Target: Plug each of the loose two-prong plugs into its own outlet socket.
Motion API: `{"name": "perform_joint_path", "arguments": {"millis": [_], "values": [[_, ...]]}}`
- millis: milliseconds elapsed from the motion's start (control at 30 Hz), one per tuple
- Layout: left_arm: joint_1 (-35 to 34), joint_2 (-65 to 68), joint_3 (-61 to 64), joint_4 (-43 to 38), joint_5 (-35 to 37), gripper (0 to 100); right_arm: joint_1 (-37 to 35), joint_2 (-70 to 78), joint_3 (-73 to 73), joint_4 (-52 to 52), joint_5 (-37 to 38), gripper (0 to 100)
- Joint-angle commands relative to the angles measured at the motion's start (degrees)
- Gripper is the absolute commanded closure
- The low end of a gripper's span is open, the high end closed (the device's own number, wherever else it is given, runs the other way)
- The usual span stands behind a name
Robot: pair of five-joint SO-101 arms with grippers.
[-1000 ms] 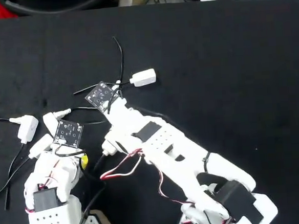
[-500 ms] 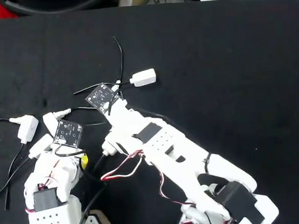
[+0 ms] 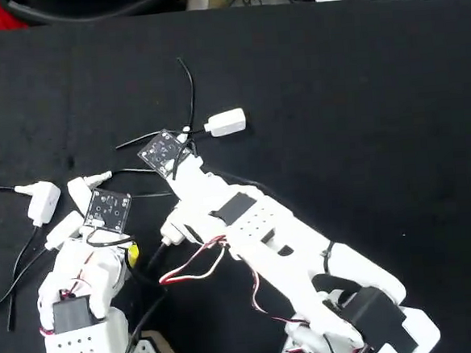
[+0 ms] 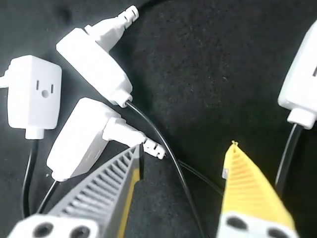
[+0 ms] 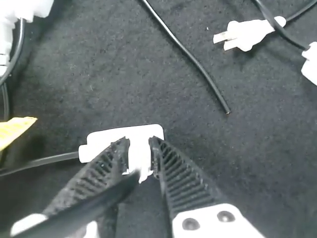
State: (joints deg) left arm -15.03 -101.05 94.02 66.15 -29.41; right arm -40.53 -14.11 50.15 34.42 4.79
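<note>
1. Fingers (image 5: 173,168) of the right gripper (image 5: 138,148) are pressed together on a white plug (image 5: 141,133), pinching its long side near the middle. A dark cord (image 5: 39,161) leaves one end of that plug.
2. Under the plug is a white outlet block, on the black cloth (image 3: 359,95) that covers the table. Whether the plug touches the block cannot be told.
3. Over at the left gripper (image 4: 184,148), the grey finger and the yellow finger are spread wide and hold nothing. A thin black cable (image 4: 166,158) crosses the cloth between them.
4. Just beside the grey fingertip lies a lower white block (image 4: 74,144) with a small white connector (image 4: 131,136) resting against it. An upper white block (image 4: 91,62) lies angled next to it.
5. Beside these blocks an outlet socket (image 4: 32,91) lies face up, showing two slots and a round hole. From above it sits near the table's left edge (image 3: 43,200).
6. On the cloth, well apart from the right gripper, lies a loose two-prong plug (image 5: 245,32) with its prongs bare.
7. Just beyond the right arm's wrist, seen from above, lies a white adapter (image 3: 228,122).
8. Each wrist carries a small circuit board (image 3: 108,209); the pale marks on it are too small to read.
</note>
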Motion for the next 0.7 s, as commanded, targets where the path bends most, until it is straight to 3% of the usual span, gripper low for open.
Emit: {"name": "perform_joint_path", "arguments": {"millis": [0,667], "values": [[-0.4,-0.3,-0.4,-1.2,-0.1,74,1.1,0.9,1.6,1.9,-0.4,98.8],[-0.4,-0.3,-0.4,-1.2,-0.1,74,3.0,1.0,0.0,3.8,-4.3,98.7]]}}
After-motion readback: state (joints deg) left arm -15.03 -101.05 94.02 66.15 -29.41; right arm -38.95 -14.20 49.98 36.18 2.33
